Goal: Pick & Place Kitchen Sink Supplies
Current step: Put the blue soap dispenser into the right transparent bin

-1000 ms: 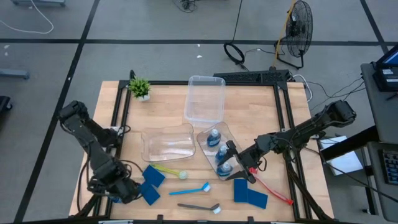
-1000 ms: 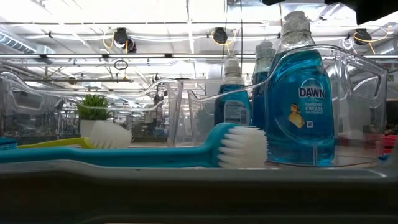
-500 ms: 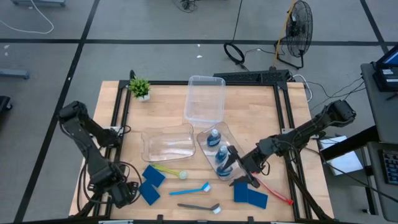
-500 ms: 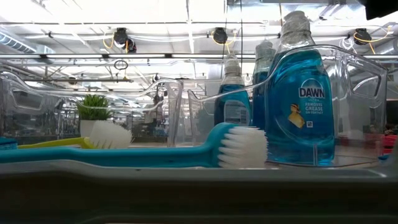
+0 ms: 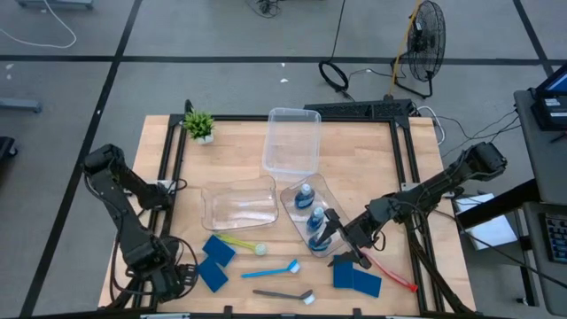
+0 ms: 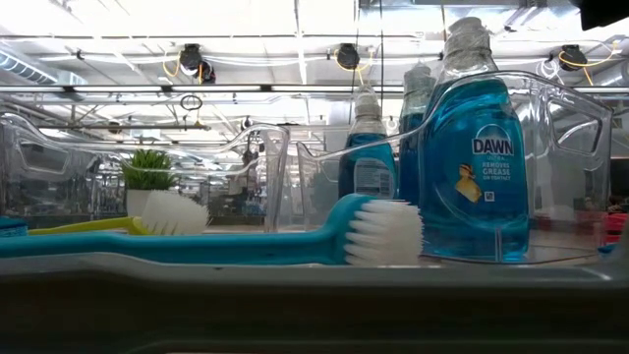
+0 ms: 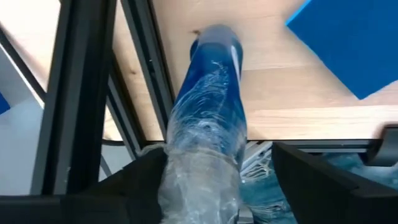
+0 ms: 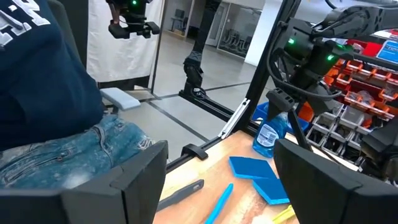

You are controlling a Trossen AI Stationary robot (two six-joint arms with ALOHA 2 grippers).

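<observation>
My left gripper is at the table's near-left corner, closing on one blue-liquid bottle. Three more bottles stand upright in a clear bin; my right gripper hovers open at that bin's near end, touching nothing. Two blue sponges lie flat near the left arm and two more lie near the right. The yellow-green brush, light-blue brush, dark-grey brush and red brush lie on the wood. My left gripper is closing around the bottle's cap end, which is wrapped in clear film and sits between the two fingers. The fingers point down along the bottle. It stands below them, with its base on the wood beside the black frame rail.
Two clear bins with nothing in them, one at the far side and one at mid-table. A small potted plant stands at the far-left corner. Black frame rails edge the table. A seated person is beyond the near edge.
My left gripper has come down a little, closing on the bottle. My right gripper has shifted slightly and mostly left the top of the low view.
</observation>
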